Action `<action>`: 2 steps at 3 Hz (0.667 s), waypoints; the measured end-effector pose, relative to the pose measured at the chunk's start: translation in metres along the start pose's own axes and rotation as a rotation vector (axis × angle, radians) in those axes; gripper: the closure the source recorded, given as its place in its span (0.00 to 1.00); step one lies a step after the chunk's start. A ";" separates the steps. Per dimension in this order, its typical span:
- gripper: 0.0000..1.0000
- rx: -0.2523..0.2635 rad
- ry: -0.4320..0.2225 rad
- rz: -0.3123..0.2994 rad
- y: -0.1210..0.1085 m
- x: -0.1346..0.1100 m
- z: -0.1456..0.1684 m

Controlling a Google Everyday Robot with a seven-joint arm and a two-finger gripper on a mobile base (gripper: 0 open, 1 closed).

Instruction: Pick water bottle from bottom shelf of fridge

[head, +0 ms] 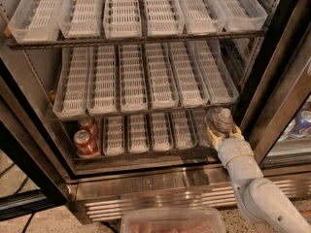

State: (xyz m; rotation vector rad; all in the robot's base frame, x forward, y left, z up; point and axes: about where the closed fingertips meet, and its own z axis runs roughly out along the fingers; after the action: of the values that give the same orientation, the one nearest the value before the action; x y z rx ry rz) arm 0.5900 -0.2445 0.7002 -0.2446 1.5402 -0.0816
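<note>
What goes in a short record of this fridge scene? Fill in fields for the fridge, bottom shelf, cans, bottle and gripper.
fridge: door open, three racks of white trays
bottom shelf: cans at the left end, bottle at the right end
cans: two, red, in the leftmost lane
bottle: clear plastic, upright
gripper: at the right end of the bottom shelf, jaws closed on either side of the bottle
</note>
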 end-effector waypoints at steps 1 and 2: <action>1.00 -0.119 0.087 0.009 0.018 0.008 -0.019; 1.00 -0.263 0.192 -0.005 0.034 0.014 -0.036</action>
State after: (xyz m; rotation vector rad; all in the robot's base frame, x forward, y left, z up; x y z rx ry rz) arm 0.5511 -0.2182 0.6787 -0.4595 1.7421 0.0974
